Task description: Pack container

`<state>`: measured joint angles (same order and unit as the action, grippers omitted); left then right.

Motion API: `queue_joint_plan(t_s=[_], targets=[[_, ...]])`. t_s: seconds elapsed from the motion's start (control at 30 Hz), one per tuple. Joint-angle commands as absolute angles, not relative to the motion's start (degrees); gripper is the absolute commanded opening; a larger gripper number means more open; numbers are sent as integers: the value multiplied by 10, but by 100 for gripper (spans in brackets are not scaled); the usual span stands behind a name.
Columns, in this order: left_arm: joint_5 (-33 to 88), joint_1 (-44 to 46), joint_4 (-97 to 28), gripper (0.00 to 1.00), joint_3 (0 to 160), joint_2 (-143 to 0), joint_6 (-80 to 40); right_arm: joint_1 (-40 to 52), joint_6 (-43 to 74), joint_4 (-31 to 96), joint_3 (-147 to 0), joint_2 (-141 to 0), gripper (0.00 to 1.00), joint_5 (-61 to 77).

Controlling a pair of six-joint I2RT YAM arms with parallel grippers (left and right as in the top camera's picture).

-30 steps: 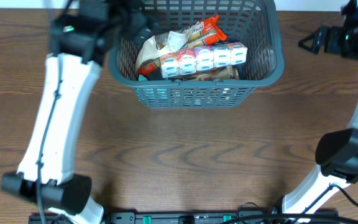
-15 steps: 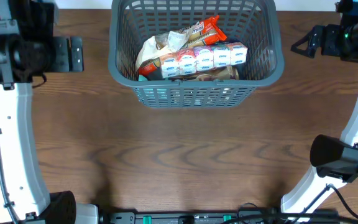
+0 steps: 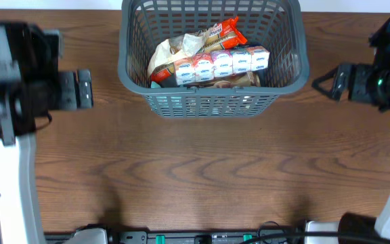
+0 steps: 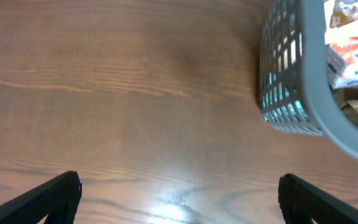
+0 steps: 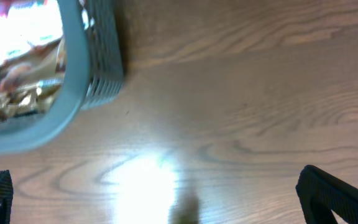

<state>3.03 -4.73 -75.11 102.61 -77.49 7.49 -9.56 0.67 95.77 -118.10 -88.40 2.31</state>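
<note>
The container [image 3: 213,100], a dark grey-blue lattice basket, stands at the back middle of the wooden table. Inside lie a row of small white cartons [image 3: 223,63], an orange packet [image 3: 227,30] and a crumpled wrapper [image 3: 171,53]. My left gripper [image 3: 87,89] hovers left of the basket, open and empty. In the left wrist view the gripper [image 4: 180,198] spans bare wood, with the basket corner [image 4: 291,93] at upper right. My right gripper [image 3: 322,83] hangs open just right of the basket. In its wrist view the gripper [image 5: 161,196] holds nothing, and the basket corner [image 5: 101,56] is at upper left.
Bare wood-grain tabletop [image 3: 202,169] runs across the front half. A dark rail with cables [image 3: 202,237] lines the near edge. The white arm links [image 3: 5,183] rise at the left and right sides.
My left gripper has pulled back from the basket's left rim and out to the left. My right gripper has risen and moved in beside the basket. Both stay open.
</note>
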Motion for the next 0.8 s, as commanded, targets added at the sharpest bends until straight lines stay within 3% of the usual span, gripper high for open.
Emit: queue_joint_plan(t_s=[0.0,0.43,0.77], targets=[[34,-28,-715,99,937,-695,72,-64,17,938,-1101,-854,99,17],[34,25,-499,99,554,-375,118,108,90,728,-707,-615,99,-78],[34,27,-441,98,415,-283,119,150,138,640,-510,-487,99,-92]])
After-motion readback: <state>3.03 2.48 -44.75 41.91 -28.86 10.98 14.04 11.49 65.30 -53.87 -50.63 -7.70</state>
